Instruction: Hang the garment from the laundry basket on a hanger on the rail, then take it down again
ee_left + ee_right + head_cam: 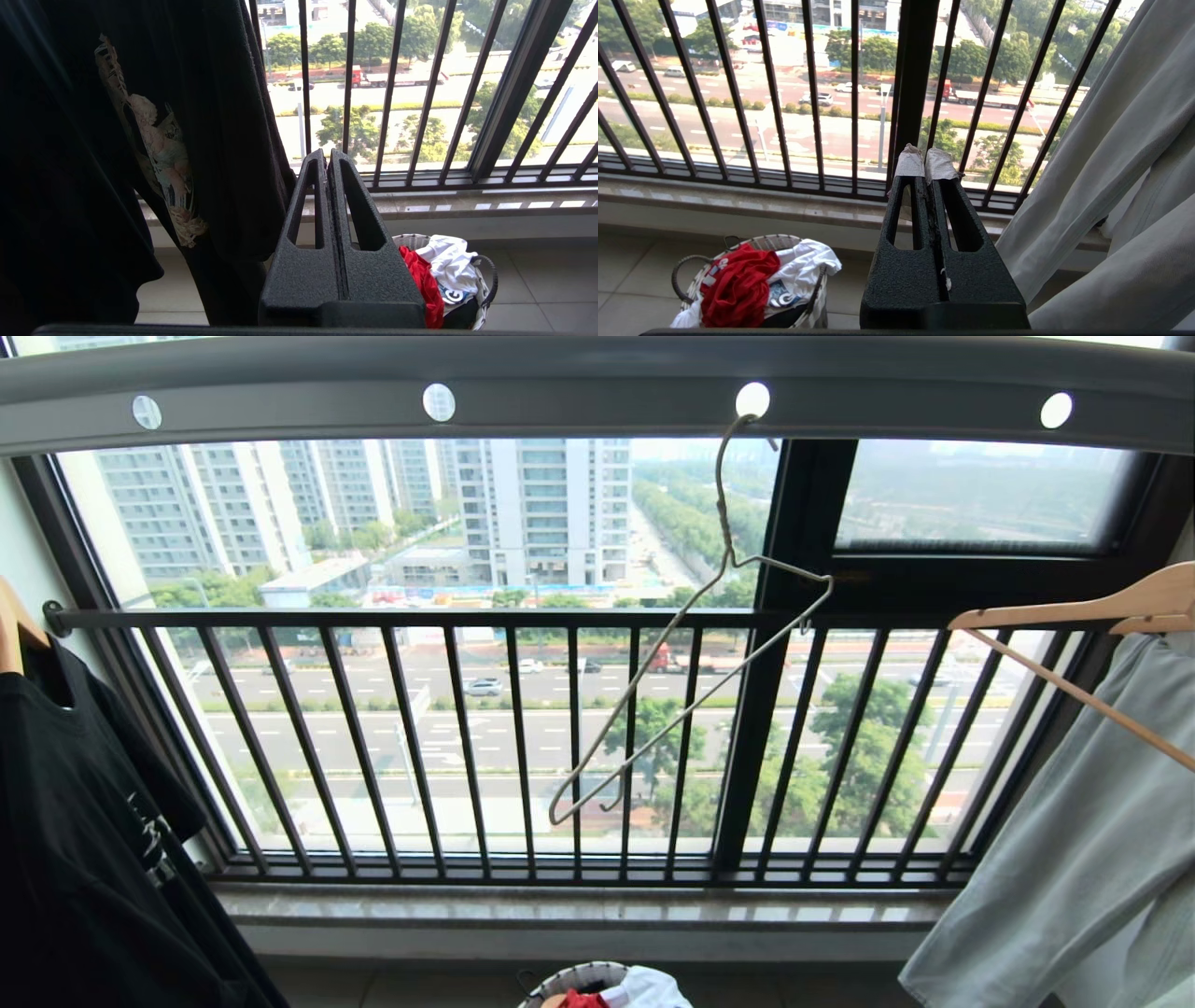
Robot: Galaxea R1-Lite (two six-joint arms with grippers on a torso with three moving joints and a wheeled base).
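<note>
The red garment [738,284] lies bundled in the laundry basket [756,243] on the floor under the window, beside a white T-shirt [803,263]; both also show in the left wrist view, garment [423,280], basket [488,280]. The thin wire hanger [691,644] hangs bare and tilted from a hole in the grey rail [597,401]. My left gripper [327,156] is shut and empty, beside the black shirt. My right gripper [924,158], tips wrapped in white tape, is shut and empty, pointing at the window bars. Neither arm appears in the head view.
A black printed T-shirt [84,840] hangs at the left on a wooden hanger. A pale grey garment [1083,859] hangs at the right on another wooden hanger [1092,607]. The black barred window railing [560,747] and stone sill [579,910] stand ahead.
</note>
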